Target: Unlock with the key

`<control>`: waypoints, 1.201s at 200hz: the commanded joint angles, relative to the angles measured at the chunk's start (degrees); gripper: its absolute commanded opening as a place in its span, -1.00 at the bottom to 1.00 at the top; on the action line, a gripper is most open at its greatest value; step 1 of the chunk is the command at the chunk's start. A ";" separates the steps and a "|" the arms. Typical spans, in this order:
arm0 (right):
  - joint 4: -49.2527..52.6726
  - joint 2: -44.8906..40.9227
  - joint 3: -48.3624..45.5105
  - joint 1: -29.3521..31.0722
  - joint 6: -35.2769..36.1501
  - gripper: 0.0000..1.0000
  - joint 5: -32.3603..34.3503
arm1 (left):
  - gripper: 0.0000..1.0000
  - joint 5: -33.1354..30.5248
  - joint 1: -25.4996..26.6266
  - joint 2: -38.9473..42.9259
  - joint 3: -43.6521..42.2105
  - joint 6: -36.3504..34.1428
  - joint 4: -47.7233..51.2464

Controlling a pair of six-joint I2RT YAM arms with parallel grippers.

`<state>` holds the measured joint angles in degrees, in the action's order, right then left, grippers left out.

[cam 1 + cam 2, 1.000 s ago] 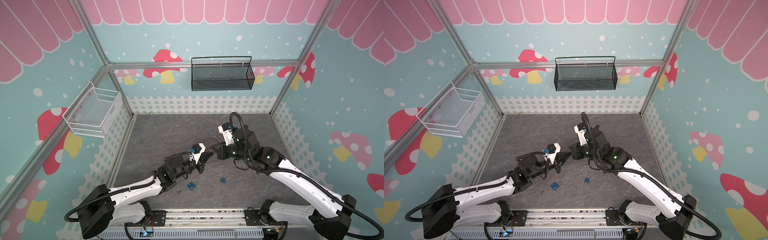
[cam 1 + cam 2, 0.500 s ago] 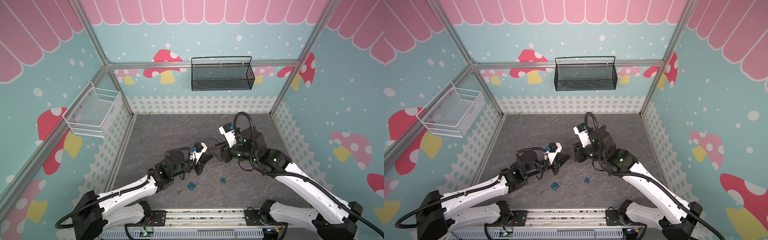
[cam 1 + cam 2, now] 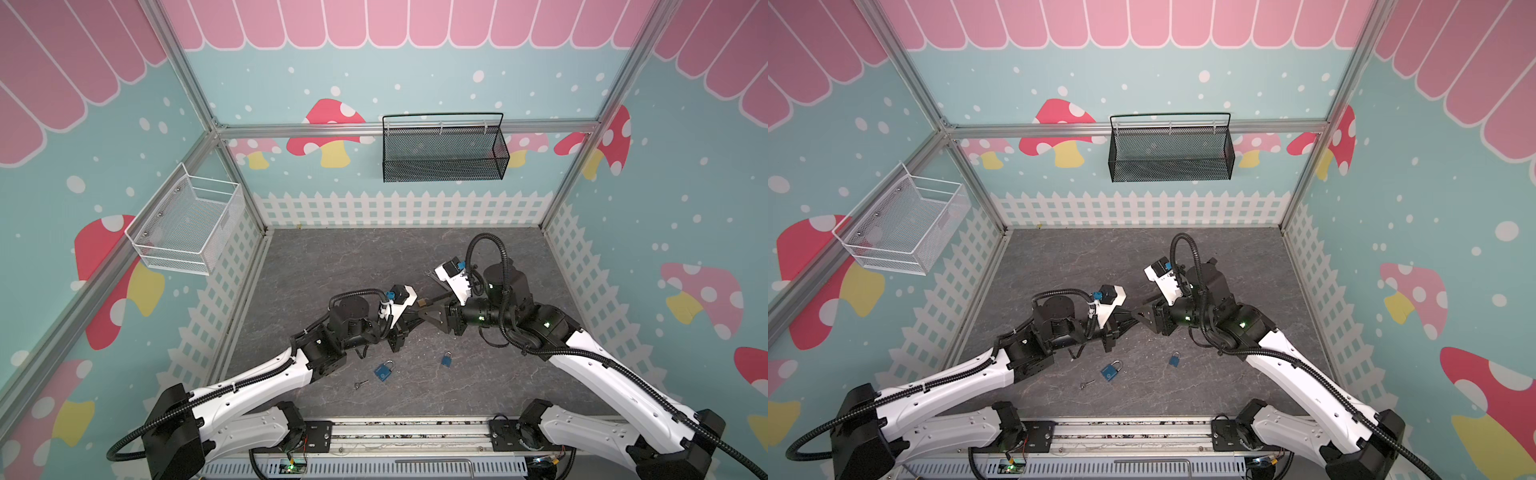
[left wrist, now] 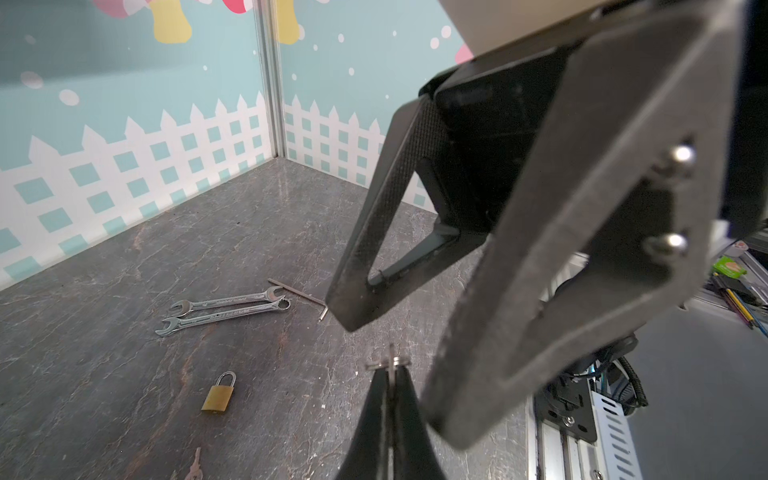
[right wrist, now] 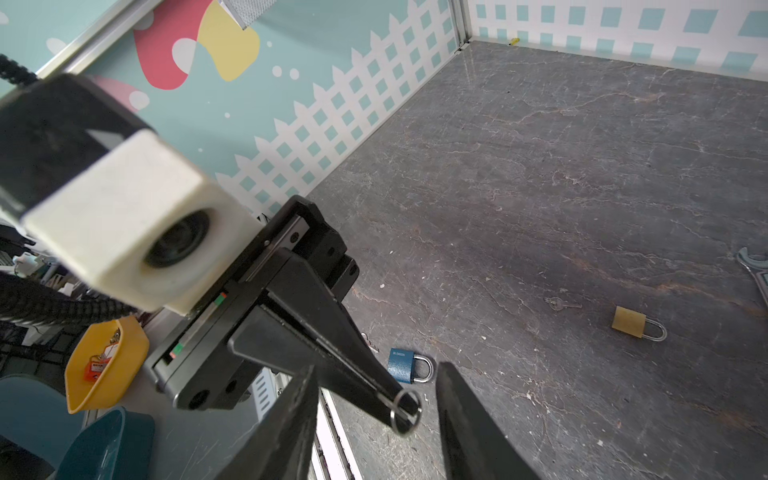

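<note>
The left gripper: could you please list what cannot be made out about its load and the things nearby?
Left gripper: shut on a key ring; the gripper itself hides any key in both wrist views.
In both top views the key ring is too small to see.
Floor key: cut off by the left wrist view's edge.
Wrench: cut off by the right wrist view's edge.

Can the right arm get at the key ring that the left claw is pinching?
Probably yes. The right claw is open, and the key ring poking out of the shut left claw sits between its fingers, with nothing in the gap to block it.
</note>
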<state>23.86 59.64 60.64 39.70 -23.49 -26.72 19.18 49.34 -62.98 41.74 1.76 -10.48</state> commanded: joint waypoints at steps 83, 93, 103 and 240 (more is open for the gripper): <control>-4.55 -2.16 -4.47 -3.05 2.22 -0.41 -7.99 | -1.00 4.61 -1.09 -0.17 3.26 0.09 0.64; -4.57 -2.07 -4.48 -3.27 2.30 -0.42 -8.16 | -1.00 4.95 -1.09 -0.21 3.36 0.09 0.48; -4.66 -2.02 -4.59 -3.39 2.39 -0.45 -8.25 | -1.00 5.50 -1.09 -0.39 3.44 0.17 0.33; -4.51 -1.64 -5.97 -5.14 3.87 -0.71 -10.00 | -1.00 8.79 -1.35 -1.27 4.48 2.10 -2.61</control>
<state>19.05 58.19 55.88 35.16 -21.39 -36.86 25.23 48.01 -64.25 43.44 3.46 -9.74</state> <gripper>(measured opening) 0.160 0.047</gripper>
